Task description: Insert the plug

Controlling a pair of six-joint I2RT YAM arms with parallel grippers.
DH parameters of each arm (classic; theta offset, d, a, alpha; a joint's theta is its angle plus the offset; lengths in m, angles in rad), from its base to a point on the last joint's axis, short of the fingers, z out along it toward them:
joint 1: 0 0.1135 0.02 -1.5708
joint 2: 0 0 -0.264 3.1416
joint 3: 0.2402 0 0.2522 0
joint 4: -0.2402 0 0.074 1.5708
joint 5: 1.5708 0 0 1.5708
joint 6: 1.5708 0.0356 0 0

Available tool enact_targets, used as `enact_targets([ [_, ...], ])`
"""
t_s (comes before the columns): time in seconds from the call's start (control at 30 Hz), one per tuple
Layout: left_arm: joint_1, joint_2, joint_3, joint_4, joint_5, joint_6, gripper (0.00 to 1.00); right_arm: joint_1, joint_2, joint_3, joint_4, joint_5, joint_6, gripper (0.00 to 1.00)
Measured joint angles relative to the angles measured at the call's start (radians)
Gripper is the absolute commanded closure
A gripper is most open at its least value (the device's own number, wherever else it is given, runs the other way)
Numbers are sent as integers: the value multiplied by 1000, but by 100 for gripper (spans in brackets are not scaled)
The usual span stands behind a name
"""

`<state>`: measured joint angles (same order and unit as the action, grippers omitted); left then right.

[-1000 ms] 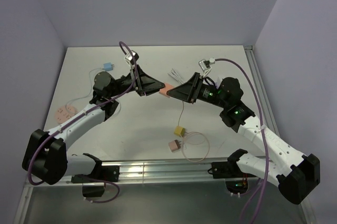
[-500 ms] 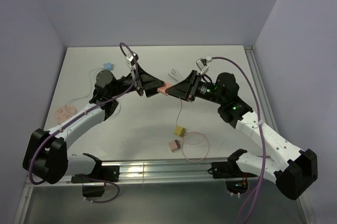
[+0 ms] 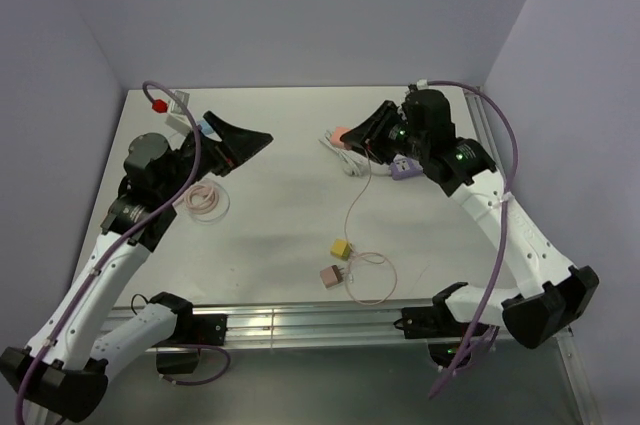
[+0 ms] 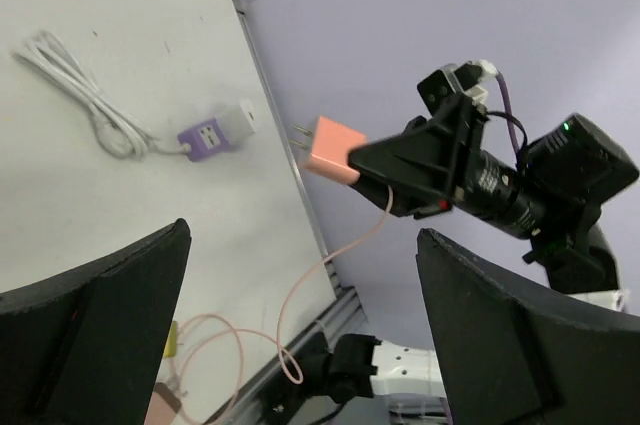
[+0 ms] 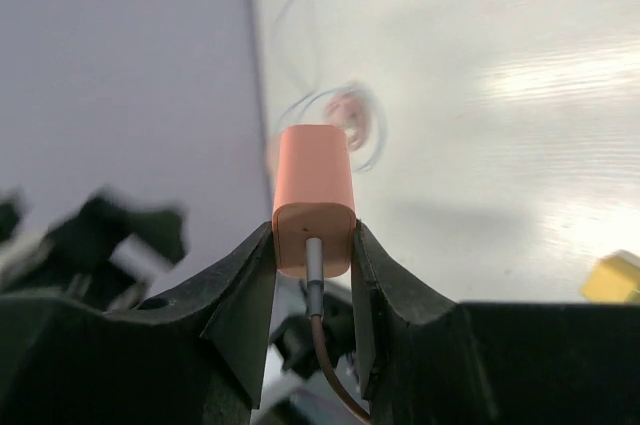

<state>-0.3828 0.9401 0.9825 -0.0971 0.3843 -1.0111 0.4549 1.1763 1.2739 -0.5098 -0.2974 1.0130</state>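
From above, your right claw [image 3: 360, 135] is up over the far side of the table [image 3: 280, 225]. It is clenched on the pink plug [image 3: 340, 133]. The purple socket block [image 3: 403, 167] lies on the table just beside it, with its white cord [image 3: 345, 157]. Your left claw [image 3: 245, 143] is well apart from them on the left, wide open, holding nothing.

In the left wrist view, the plug's metal pins [image 4: 298, 135] point toward the socket block, but they are not in it yet.

In the right wrist view, the plug sits tight between both fingers [image 5: 240, 285], and its wire [image 5: 318, 315] comes out of the back.

I think you are on the carrying step. Next, line the pins up with the slots and push straight in. The block may slide, so go slow.
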Motion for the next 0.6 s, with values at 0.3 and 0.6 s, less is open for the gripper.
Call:
enact_targets([
  [0.3,0,-68,3,-124,-89,93,0,-40,239,208,-402,288,139,100],
  [0.6,-18,-78,-1,-141,-93,121,1,-188,507,431,-664,383,229,100],
])
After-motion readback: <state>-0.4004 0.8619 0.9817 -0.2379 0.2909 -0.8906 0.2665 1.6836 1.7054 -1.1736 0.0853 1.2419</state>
